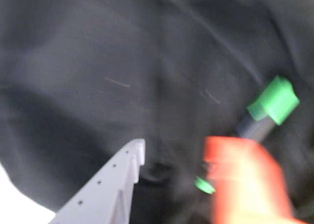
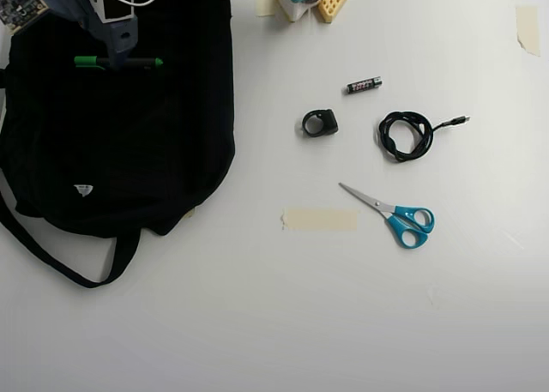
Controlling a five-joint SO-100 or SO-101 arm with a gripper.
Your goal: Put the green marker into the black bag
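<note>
The black bag (image 2: 129, 152) lies flat at the left of the table in the overhead view, and its dark fabric (image 1: 98, 62) fills the wrist view. The green marker (image 2: 146, 63) rests crosswise on the bag's upper part, right under my gripper (image 2: 120, 53). In the blurred wrist view the marker (image 1: 274, 101) runs diagonally, its green cap at upper right and its middle hidden behind the red finger (image 1: 240, 180). A wide gap separates that finger from the grey one (image 1: 122, 180). My gripper (image 1: 174, 150) is open, with bag fabric and the marker's green end showing between its fingers.
To the right of the bag, on the white table, lie a small battery (image 2: 364, 85), a black ring-shaped part (image 2: 320, 123), a coiled black cable (image 2: 405, 135), blue-handled scissors (image 2: 399, 216) and a tape strip (image 2: 319, 220). A bag strap (image 2: 51, 259) loops out at lower left.
</note>
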